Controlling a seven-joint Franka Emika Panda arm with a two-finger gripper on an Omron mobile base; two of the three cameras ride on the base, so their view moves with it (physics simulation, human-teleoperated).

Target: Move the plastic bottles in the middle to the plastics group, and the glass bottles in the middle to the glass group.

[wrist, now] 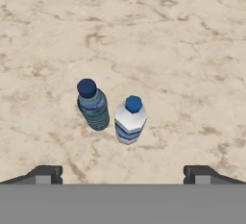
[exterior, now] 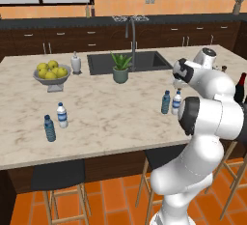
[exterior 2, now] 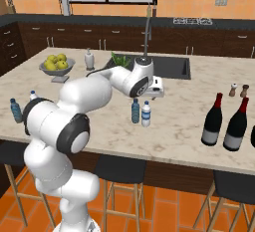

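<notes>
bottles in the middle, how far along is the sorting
Nothing looks moved yet. The blue-tinted bottle and the clear bottle stand side by side mid-counter. The open gripper hangs above them, holding nothing, so a first pick seems in hand. Left: carry both to the plastics group at the counter's left end. The glass group stands at the right end.

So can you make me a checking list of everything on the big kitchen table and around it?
Surface: marble island counter, with a sink set in it.
Job's things: two middle water bottles, upright, side by side; two more water bottles at the left; at least three dark wine bottles at the right.
Clutter: bowl of lemons, potted plant, white soap dispenser, shakers.
Grippers: pincer open, above the middle bottles, holding nothing.
Cables: nothing seen.
Surroundings: stools, dark cabinets, orange floor.
</notes>
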